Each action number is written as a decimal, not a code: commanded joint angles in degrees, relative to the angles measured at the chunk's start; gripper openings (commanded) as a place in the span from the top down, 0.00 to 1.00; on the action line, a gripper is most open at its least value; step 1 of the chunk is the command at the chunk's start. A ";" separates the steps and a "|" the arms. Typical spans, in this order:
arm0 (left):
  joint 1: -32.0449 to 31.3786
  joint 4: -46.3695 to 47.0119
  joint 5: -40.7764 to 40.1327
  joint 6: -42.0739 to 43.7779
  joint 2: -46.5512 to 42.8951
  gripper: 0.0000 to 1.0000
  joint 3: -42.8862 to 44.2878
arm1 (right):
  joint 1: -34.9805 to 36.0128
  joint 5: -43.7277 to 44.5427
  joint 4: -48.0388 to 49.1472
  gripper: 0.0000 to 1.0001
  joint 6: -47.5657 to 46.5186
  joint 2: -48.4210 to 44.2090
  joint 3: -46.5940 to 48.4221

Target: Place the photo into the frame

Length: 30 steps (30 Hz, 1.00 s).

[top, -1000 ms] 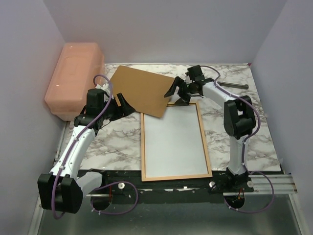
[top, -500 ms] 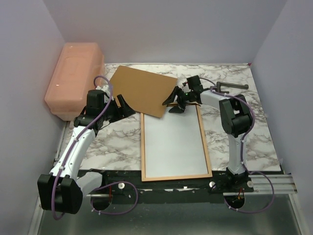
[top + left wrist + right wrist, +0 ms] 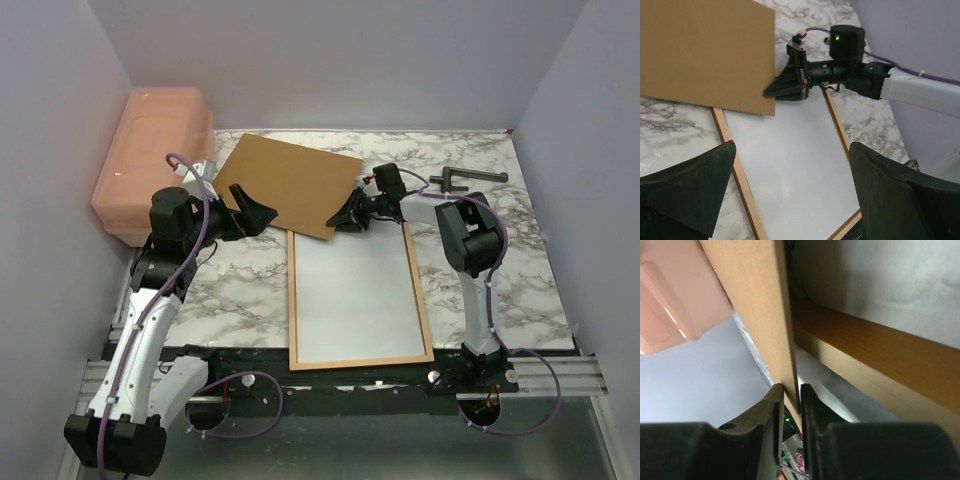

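The frame [image 3: 292, 300] lies flat on the marble table and holds a plain white surface [image 3: 355, 290]. No colour print shows, so the photo is hidden or out of view. A brown backing board [image 3: 290, 185] lies behind the frame, its near corner over the frame's top left. My right gripper [image 3: 345, 218] is shut on that corner. In the right wrist view the board's thin edge [image 3: 782, 340] sits between the fingers of the right gripper [image 3: 791, 387], above the frame's rail [image 3: 880, 350]. My left gripper [image 3: 255, 215] hangs open beside the board's left edge, holding nothing, and its wrist view looks between wide fingers [image 3: 685, 190].
A pink plastic box [image 3: 155, 160] stands at the table's far left, against the wall. A dark metal tool [image 3: 470, 178] lies at the back right. Walls close in the table on three sides.
My right gripper slid down and left to the board's near corner and closed on it. My left gripper opened wider, and its arm lifted.
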 commanded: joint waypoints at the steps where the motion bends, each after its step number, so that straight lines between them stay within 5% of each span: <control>1: 0.39 6.64 4.26 0.30 -4.91 0.02 1.98 | 0.17 -2.57 4.93 0.84 2.62 0.83 -0.48; 6: 0.35 10.78 4.32 2.19 -9.00 0.02 0.70 | 0.16 -3.19 3.14 1.00 2.00 -2.25 -0.62; 13: 0.32 12.10 6.58 9.45 -12.90 0.02 -0.40 | 0.19 -1.82 -8.88 1.00 -1.81 -10.49 3.12; 22: -0.78 2.13 12.75 23.53 -10.50 0.01 7.71 | 0.17 0.69 -22.11 1.00 -4.36 -22.51 6.26; 30: -9.88 -5.17 4.44 36.96 -9.46 0.01 11.12 | 0.16 2.05 -26.20 1.00 -2.09 -32.91 3.49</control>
